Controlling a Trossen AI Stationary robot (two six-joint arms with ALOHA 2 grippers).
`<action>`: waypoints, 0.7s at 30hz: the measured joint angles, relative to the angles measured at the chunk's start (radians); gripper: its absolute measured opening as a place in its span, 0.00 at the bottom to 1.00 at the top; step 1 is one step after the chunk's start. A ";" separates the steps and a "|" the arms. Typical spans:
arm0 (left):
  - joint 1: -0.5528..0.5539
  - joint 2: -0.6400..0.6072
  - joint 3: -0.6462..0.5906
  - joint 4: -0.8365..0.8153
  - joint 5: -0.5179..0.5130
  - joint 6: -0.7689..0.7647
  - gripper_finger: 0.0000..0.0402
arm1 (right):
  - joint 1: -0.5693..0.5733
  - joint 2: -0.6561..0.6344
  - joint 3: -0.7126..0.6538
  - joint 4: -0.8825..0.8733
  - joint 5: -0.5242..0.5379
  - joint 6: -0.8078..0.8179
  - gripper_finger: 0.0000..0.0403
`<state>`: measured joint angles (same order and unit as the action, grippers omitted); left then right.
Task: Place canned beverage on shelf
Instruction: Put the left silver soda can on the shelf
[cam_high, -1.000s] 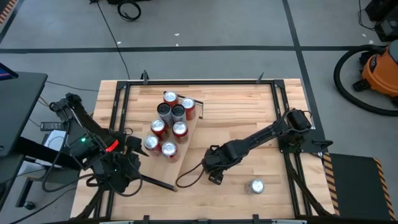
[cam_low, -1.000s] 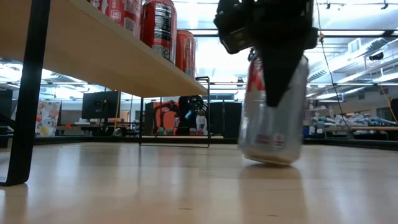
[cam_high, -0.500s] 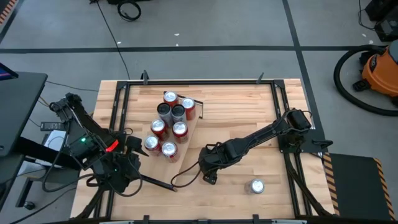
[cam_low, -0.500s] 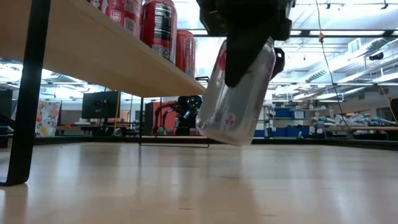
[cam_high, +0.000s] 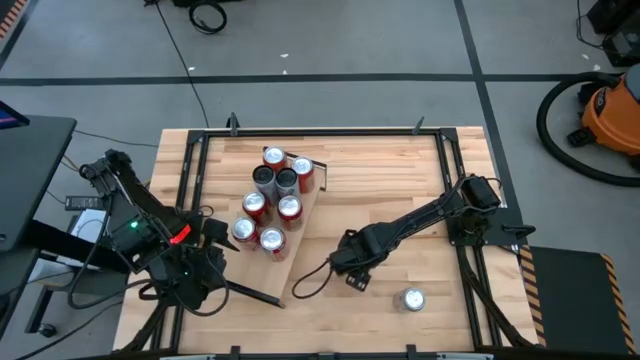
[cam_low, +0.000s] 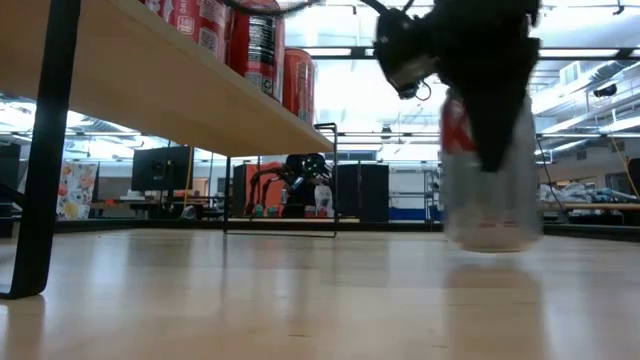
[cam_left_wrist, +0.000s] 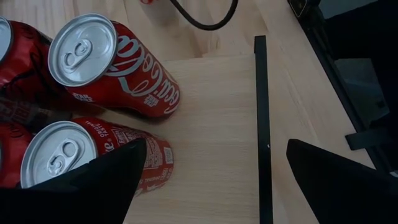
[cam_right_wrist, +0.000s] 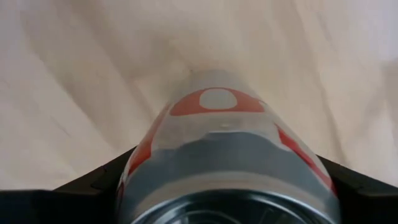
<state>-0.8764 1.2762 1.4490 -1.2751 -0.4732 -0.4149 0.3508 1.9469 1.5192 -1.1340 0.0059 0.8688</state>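
A silver can with red markings (cam_low: 490, 170) hangs upright in my right gripper (cam_high: 352, 268), near the middle of the tabletop and to the right of the shelf. The shelf (cam_left_wrist: 211, 124) is a pale plank with a dark end bar (cam_left_wrist: 261, 124). Several red cans (cam_high: 270, 210) stand on it. In the low view its underside (cam_low: 150, 85) runs overhead at the left. My left gripper (cam_left_wrist: 211, 186) hovers open over the shelf's bare near end, beside two red cans (cam_left_wrist: 112, 56), touching nothing. My right gripper pinches the silver can's upper side walls (cam_right_wrist: 146, 158) between its two fingers, coming from above and pointing down. One dark finger (cam_low: 495, 120) runs down the can's side. The can hangs upright, and its base (cam_low: 492, 243) seems just clear of the tabletop.
A second silver can (cam_high: 412, 298) stands on the tabletop near the front right. A black cable (cam_high: 310, 280) loops on the wood left of my right gripper. Black frame rails (cam_high: 455, 170) border the tabletop. Bare wood lies between the shelf and the right rail.
My right gripper first swung toward the shelf, tipping the silver can so its base pointed left. It then swung back toward the table's right. The can is upright again and a little higher than a second ago.
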 joint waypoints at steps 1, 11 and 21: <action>0.000 0.000 0.000 0.000 0.000 0.000 1.00 | 0.000 0.000 0.000 -0.023 0.000 0.000 0.81; 0.000 0.000 0.000 0.000 0.003 -0.001 1.00 | -0.013 -0.002 -0.016 -0.030 -0.053 -0.066 0.94; 0.000 0.000 0.000 0.000 0.007 0.000 1.00 | -0.054 -0.002 0.037 -0.075 -0.065 -0.072 0.95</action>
<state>-0.8764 1.2762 1.4490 -1.2755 -0.4659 -0.4152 0.2970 1.9446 1.5558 -1.2089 -0.0589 0.7973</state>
